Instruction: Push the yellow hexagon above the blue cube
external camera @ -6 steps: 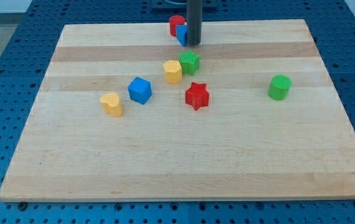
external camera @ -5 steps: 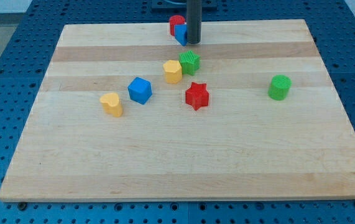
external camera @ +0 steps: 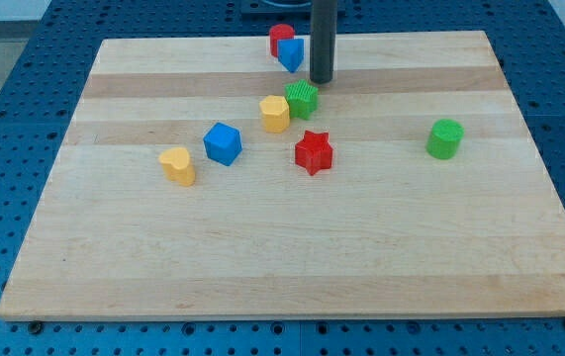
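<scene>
The yellow hexagon (external camera: 275, 114) sits near the board's middle, touching a green ridged block (external camera: 303, 100) on its right. The blue cube (external camera: 223, 143) lies below and to the left of the hexagon. My tip (external camera: 321, 81) is just above and slightly right of the green ridged block, to the upper right of the yellow hexagon and apart from it.
A yellow heart block (external camera: 177, 165) lies left of the blue cube. A red star (external camera: 314, 151) sits below the green block. A red block (external camera: 281, 39) and a small blue block (external camera: 292, 53) are at the board's top. A green cylinder (external camera: 445, 138) stands at the right.
My tip has moved right and a little down, away from the small blue block at the top, toward the green ridged block. The small blue block has moved slightly left; no other block has moved.
</scene>
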`<act>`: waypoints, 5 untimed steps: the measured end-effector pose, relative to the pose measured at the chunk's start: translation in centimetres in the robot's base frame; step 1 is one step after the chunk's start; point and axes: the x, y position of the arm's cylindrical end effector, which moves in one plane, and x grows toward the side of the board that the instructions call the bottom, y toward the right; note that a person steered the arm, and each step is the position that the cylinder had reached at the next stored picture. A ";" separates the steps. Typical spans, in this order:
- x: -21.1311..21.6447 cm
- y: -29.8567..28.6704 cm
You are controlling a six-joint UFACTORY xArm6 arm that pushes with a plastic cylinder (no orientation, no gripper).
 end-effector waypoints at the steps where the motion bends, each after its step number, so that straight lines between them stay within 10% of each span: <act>1: 5.2 1.4; 5: 5.1 -9.3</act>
